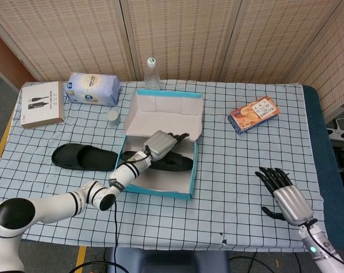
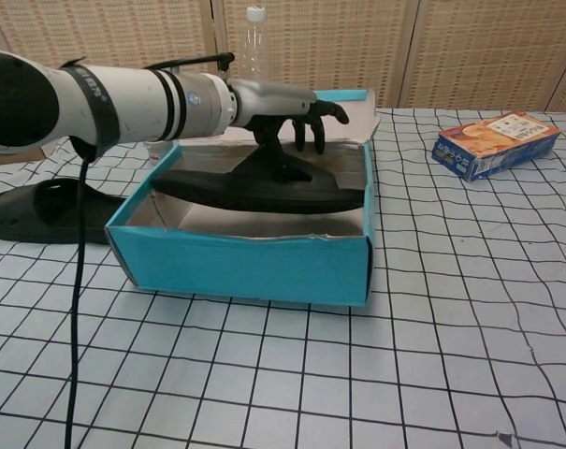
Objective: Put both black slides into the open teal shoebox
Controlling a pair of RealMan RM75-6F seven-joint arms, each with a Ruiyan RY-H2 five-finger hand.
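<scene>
The open teal shoebox (image 1: 158, 189) (image 2: 245, 267) stands mid-table with its lid flap up at the back. One black slide (image 1: 174, 164) (image 2: 254, 192) lies inside, propped across the box walls. My left hand (image 1: 160, 142) (image 2: 278, 105) hovers just over that slide's strap, fingers spread and pointing right, holding nothing. The other black slide (image 1: 83, 157) (image 2: 39, 213) lies flat on the cloth left of the box. At the near right corner of the table, my right hand (image 1: 282, 193) is empty with its fingers apart, seen only in the head view.
A clear bottle (image 1: 152, 73) (image 2: 255, 47) stands behind the box. An orange snack box (image 1: 254, 114) (image 2: 496, 143) lies at the back right. A white bag (image 1: 93, 89), a flat carton (image 1: 42, 103) and a small jar (image 1: 113, 116) sit at the back left.
</scene>
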